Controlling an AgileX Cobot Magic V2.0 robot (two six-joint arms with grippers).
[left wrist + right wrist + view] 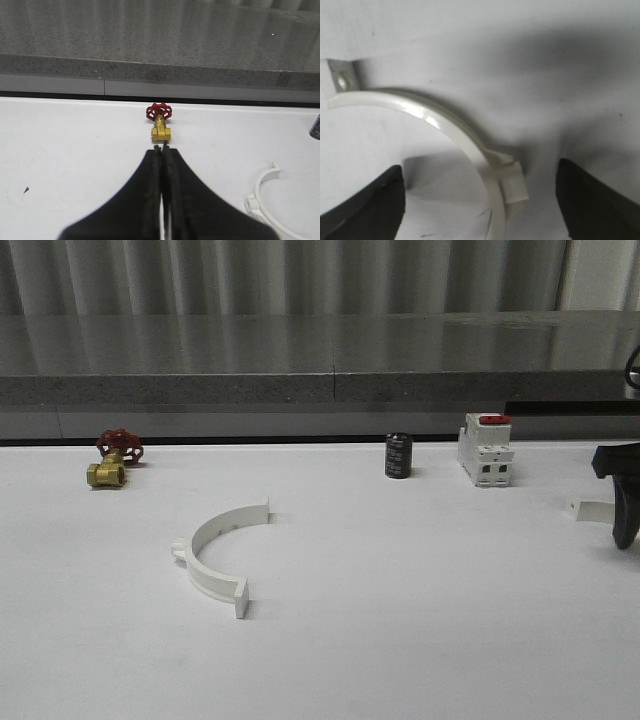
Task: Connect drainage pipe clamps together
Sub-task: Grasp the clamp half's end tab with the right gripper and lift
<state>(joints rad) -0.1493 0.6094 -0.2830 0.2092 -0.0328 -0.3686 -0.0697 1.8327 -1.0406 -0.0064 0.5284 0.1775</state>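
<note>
One white half-ring drainage pipe clamp (222, 545) lies on the white table left of centre, its open side facing right; it also shows at the edge of the left wrist view (262, 200). My left gripper (162, 149) is shut with nothing in it, hanging above the table and pointing at the brass valve. A second clamp half (445, 122) lies under my right gripper (479, 167), which is open, its fingers (365, 205) wide on both sides of the arc and its outer tab (512, 180). At the front view's right edge, one flange (590, 510) shows beside the right gripper (625, 510).
A brass valve with a red handwheel (112, 460) sits at the back left. A black cylinder (398, 455) and a white breaker with a red switch (486, 450) stand at the back right. A grey stone ledge (320, 380) runs behind the table.
</note>
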